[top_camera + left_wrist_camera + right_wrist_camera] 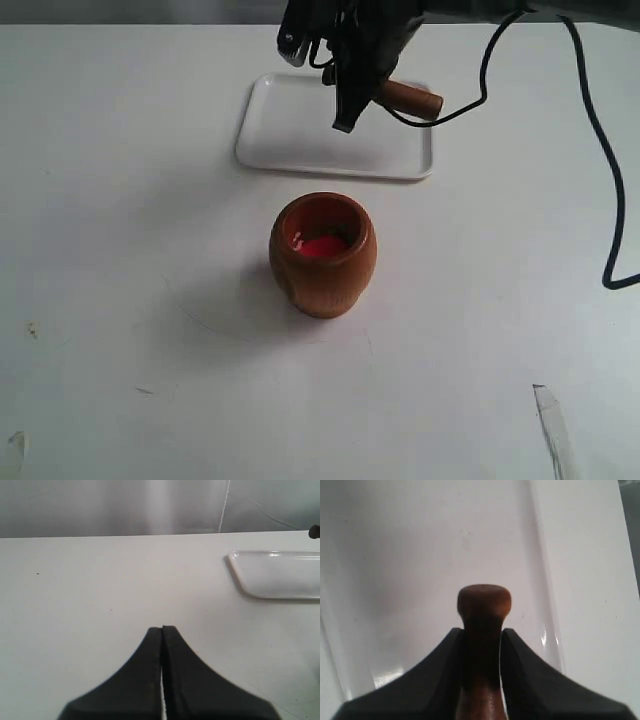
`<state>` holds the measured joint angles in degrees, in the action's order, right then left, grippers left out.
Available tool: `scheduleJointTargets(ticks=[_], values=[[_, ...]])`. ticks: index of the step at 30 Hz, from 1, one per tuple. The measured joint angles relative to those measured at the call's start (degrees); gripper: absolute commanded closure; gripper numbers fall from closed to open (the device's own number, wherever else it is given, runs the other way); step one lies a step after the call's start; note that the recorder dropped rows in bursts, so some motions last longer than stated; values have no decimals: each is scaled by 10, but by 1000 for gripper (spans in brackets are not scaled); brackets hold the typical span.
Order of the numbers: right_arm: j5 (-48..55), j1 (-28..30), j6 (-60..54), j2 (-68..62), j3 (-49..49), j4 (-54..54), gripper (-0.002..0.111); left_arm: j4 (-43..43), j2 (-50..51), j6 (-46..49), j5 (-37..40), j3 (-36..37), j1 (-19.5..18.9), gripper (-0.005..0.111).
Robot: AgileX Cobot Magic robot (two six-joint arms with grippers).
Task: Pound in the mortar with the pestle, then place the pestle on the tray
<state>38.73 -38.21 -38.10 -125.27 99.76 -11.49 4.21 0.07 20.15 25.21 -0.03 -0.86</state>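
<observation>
The right gripper (482, 632) is opening around the pestle (484, 600) just below its knob, over the white tray (300, 130). The pestle's thick end sticks out near the tray's corner. The mortar (323, 265), with red stuff inside, stands upright near the tray, apart from it. Well away from the tray, the left gripper (162, 629) has its fingers pressed together.

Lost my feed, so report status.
Right gripper opening around pestle, over tray. Left gripper shut, empty. Mortar stands apart from tray, nothing obstructing.
</observation>
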Motion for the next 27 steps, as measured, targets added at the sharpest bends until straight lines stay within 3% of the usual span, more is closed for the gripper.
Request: scheduleJointTargets(ticks=[3, 4, 7, 11, 17, 27], values=[[0, 0, -23, 0, 3, 9, 27, 0, 0, 0, 0, 0, 0, 107], [-3, 0, -23, 0, 3, 10, 22, 0, 0, 0, 0, 0, 0, 107], [-19, 0, 7, 0, 3, 0, 25, 0, 0, 0, 0, 0, 0, 107], [-29, 0, 112, 2, 3, -86, 47, 0, 0, 0, 0, 0, 0, 107], [35, 0, 217, 33, 3, -201, 109, 0, 0, 0, 0, 0, 0, 107], [111, 55, 365, 166, -11, -229, 108, 0, 0, 0, 0, 0, 0, 107]])
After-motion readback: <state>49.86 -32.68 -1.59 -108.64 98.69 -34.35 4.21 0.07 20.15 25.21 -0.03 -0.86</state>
